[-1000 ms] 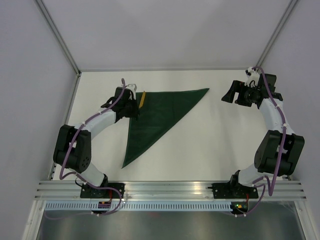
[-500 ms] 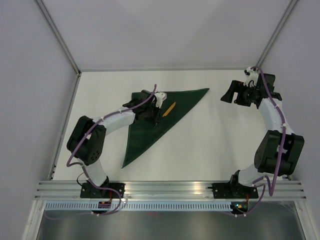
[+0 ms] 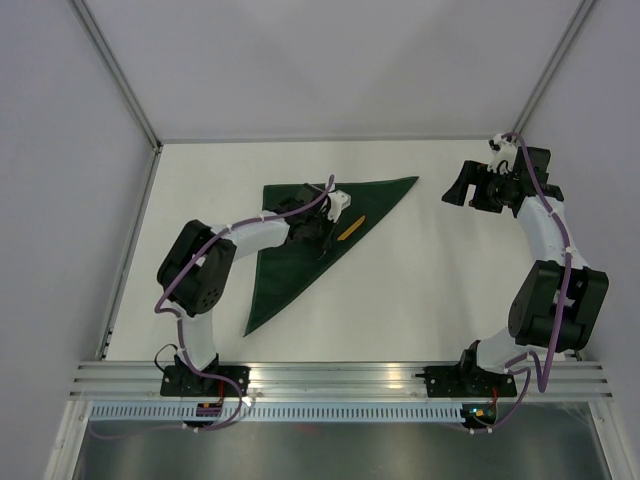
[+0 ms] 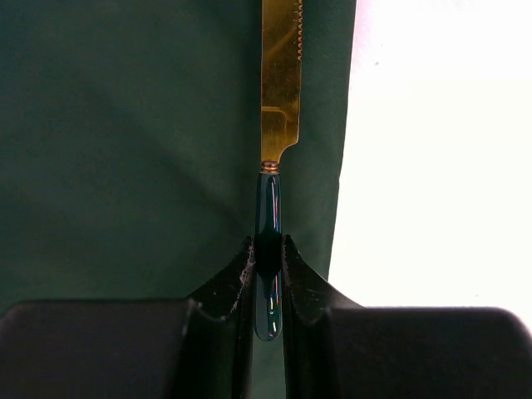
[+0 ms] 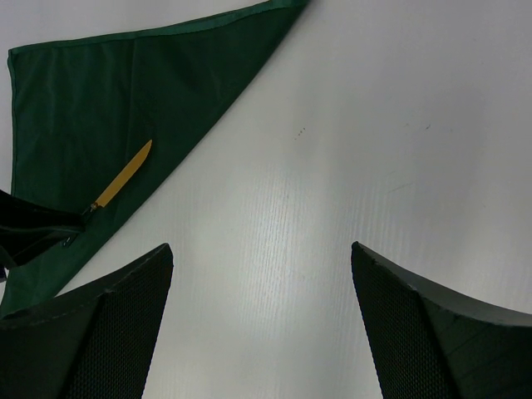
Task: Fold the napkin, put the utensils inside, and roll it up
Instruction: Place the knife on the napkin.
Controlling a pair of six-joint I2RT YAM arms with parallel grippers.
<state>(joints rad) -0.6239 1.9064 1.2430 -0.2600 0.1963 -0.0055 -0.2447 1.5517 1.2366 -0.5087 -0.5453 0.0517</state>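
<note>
- My left pincer (image 4: 268, 258) is clamped on the dark handle of the knife (image 4: 281, 83), with the gold blade pointing away from it.
- That arm has just swung the knife across the napkin (image 3: 290, 270). The blade now sits over the cloth close to its long slanted edge, on the side facing my other arm.
- The napkin lies flat on the table (image 3: 430, 290), folded into a triangle, with one point toward my bases and another toward the far right.
- In my wrist view the blade runs almost parallel to that edge, with only a thin strip of green between it and the bare table.
- I cannot tell whether the knife already rests on the fabric or hangs just above it.
- I judge the fold to be done and the placing step to be under way. Letting go comes next, and the roll is not yet started.
- So near the edge, the knife could slip off the cloth when I release it. I think a spot further in would be safer.
- My right pincer (image 3: 460, 188) is spread wide and holds nothing. It hovers over bare table beyond the napkin's far right tip.
- A second ago my left pincer was at the napkin's far left corner, with the knife beside that edge. Half a second ago the knife was over the middle of the cloth.
- The napkin has kept its shape and place throughout, and my right arm has not moved.
- I see only this one utensil.
</note>
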